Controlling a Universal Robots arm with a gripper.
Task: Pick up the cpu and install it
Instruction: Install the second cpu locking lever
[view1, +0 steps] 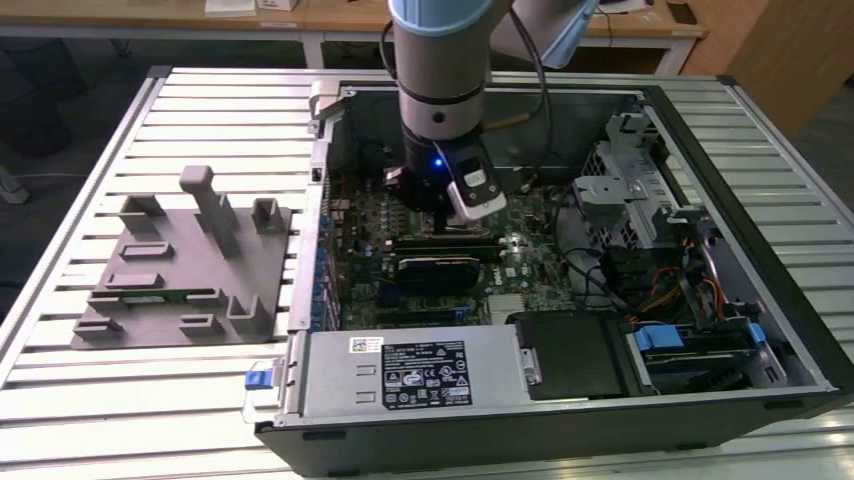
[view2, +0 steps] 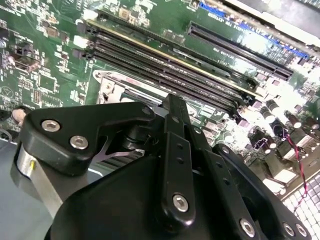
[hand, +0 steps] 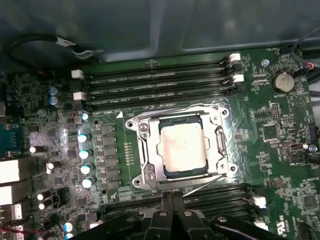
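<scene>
Robot arm lowered into an open black computer case (view1: 747, 330), its black gripper (hand: 172, 200) just beside the seated chip.

In the first wrist view, the small square silvery cpu (hand: 182, 148) lies flat inside the metal-framed socket (hand: 145, 170) on the green motherboard (hand: 280, 150), directly ahead of the fingertips and apart from them. The two fingers meet, holding nothing. Long black memory slots (hand: 155, 80) run beyond the socket. A grey moulded tray (view1: 174, 270) sits on the slatted table, well away from the tool.

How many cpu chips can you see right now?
1. The cpu sits flat inside the motherboard socket, between two banks of memory slots, close to the claw in the first wrist view. The arm could hide another in the exterior view.
</scene>
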